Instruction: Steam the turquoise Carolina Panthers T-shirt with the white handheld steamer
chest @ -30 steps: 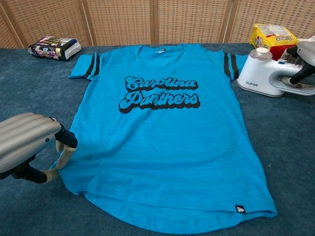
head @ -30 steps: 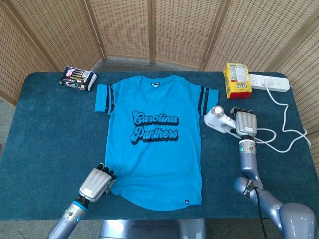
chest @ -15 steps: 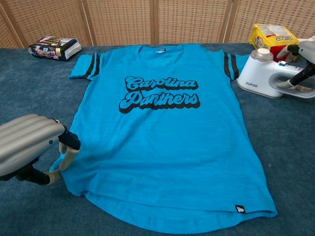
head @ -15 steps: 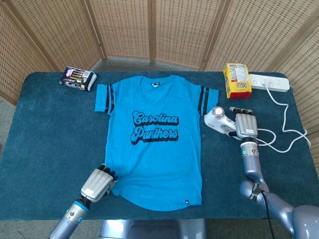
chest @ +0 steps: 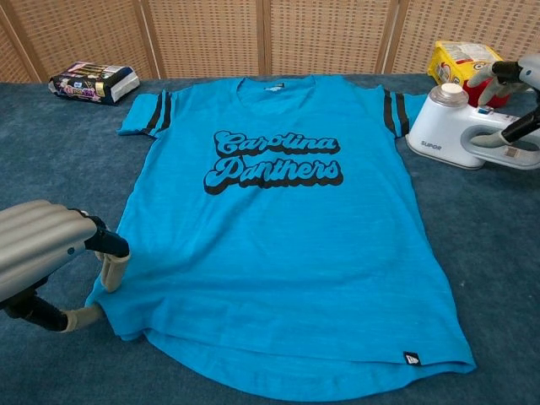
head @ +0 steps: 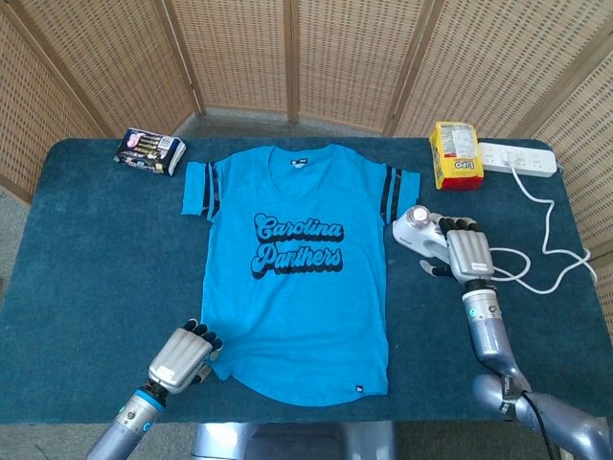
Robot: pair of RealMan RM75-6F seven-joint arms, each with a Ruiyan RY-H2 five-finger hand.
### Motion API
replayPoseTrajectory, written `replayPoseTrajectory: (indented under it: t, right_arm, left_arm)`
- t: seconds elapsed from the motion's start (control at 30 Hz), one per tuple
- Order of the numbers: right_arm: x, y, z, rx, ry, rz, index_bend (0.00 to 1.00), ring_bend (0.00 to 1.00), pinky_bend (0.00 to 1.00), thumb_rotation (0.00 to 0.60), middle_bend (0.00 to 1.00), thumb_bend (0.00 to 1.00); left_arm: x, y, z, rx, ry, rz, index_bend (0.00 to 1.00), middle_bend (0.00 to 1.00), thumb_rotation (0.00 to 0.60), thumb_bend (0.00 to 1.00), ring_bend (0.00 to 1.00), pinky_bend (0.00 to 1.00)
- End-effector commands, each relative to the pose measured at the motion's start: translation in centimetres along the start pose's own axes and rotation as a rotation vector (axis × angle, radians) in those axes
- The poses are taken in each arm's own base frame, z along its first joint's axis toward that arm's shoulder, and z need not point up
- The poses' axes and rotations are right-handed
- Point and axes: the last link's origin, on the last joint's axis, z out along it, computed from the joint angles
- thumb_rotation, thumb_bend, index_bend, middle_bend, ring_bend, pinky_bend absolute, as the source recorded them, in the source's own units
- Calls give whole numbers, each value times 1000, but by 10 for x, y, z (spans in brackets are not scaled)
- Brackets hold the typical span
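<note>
The turquoise Carolina Panthers T-shirt lies flat in the middle of the blue table. The white handheld steamer rests on the table just right of the shirt's sleeve. My right hand hovers over the steamer's handle. Its fingers are spread around the handle and not closed on it. My left hand is at the shirt's lower left hem corner. One fingertip rests on the cloth, the thumb lies apart beside the edge, and nothing is gripped.
A white power strip lies at the back right, its cord looping on the table to the right of my right hand. A yellow packet stands behind the steamer. A dark snack pack lies at the back left.
My right hand has slid nearer to me along the steamer's handle and turned its fingers toward the steamer. My left hand stayed where it was, thumb and finger wider apart.
</note>
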Motion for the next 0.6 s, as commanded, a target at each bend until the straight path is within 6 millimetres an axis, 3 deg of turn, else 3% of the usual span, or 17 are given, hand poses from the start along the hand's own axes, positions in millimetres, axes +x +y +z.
replayPoseTrajectory:
  t: [0.03, 0.17, 0.3, 0.6]
  right_arm:
    - [10, 1, -15, 24, 9, -7, 167, 217, 147, 470, 281, 247]
    - [19, -3, -38, 52, 7, 2, 167, 216, 147, 470, 281, 241]
    - [23, -2, -51, 51, 6, 26, 167, 218, 150, 467, 283, 239]
    - [32, 13, -83, 22, 35, 57, 194, 266, 185, 470, 310, 239]
  left_arm:
    - [2, -3, -6, 10, -34, 11, 207, 363, 474, 151, 257, 336]
    - [11, -11, -19, 35, -55, -5, 110, 321, 469, 122, 221, 333]
    - [21, -21, -28, 64, -31, -28, 102, 317, 470, 120, 217, 333]
    - [47, -70, -65, 243, 145, -78, 101, 317, 468, 120, 217, 333]
